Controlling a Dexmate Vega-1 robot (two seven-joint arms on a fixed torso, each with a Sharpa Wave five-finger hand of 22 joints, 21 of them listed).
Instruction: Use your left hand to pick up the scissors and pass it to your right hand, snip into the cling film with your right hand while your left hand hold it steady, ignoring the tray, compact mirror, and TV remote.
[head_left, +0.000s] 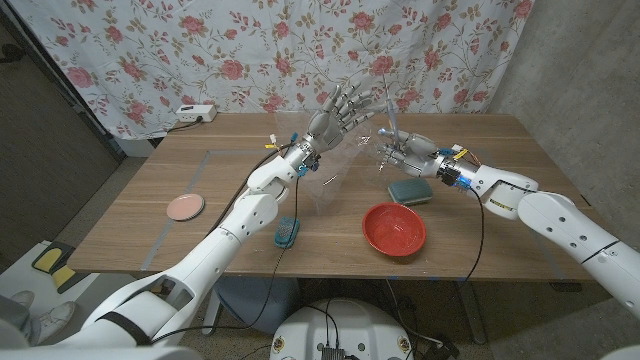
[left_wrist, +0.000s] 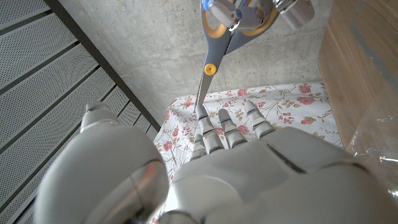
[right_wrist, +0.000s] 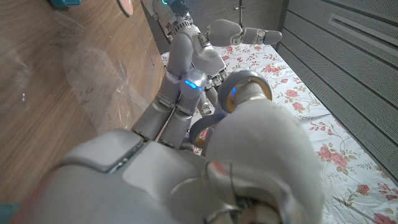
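The right robot hand (head_left: 398, 153) grips the scissors (head_left: 389, 128) by their handles, raised above the desk (head_left: 200, 180). The left robot hand (head_left: 338, 108) hovers open-fingered, holding nothing. It should next draw back from the scissors, then steady the cling film (head_left: 330, 185) for snipping.

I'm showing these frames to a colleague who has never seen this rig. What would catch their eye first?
Probably the two hands raised above the middle of the table: the right hand holds the scissors by their handles, blades pointing up, facing the spread left hand. Below them stands a barely visible sheet of cling film. Next, the red bowl near the table's front edge stands out.
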